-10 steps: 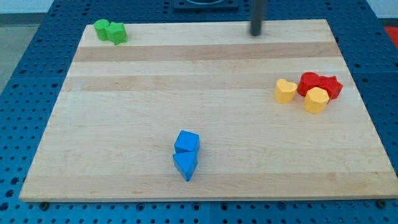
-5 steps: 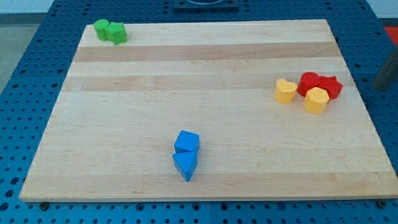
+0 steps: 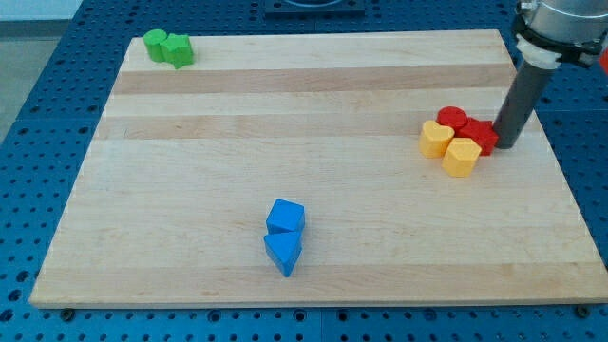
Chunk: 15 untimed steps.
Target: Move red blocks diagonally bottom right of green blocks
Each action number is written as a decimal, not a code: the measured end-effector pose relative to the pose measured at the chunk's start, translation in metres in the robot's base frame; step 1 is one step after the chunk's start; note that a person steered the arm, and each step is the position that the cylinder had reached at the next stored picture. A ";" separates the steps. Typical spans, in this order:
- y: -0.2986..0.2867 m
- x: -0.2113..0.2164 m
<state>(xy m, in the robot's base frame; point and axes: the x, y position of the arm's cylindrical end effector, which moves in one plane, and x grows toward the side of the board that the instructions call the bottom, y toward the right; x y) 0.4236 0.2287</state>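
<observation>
Two red blocks sit at the view's right: a round one (image 3: 453,119) and another (image 3: 481,135) just right of it, shape unclear. My tip (image 3: 505,145) touches the right side of the second red block. Two green blocks (image 3: 168,47) sit together at the board's top left corner. Two yellow blocks, a heart shape (image 3: 436,139) and a hexagon-like one (image 3: 462,157), press against the red blocks from the left and bottom.
A blue cube (image 3: 285,217) and a blue triangular block (image 3: 283,253) sit together near the bottom middle. The wooden board (image 3: 313,104) lies on a blue perforated table.
The rod swung from the board's top edge round to the right side and moved in beside the red blocks. The red blocks and the yellow hexagon shifted left.
</observation>
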 end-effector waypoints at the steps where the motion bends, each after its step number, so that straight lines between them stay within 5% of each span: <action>1: -0.028 0.000; 10: -0.283 -0.093; 14: -0.316 -0.179; 15: -0.352 -0.170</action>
<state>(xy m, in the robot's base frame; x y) 0.2538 -0.1233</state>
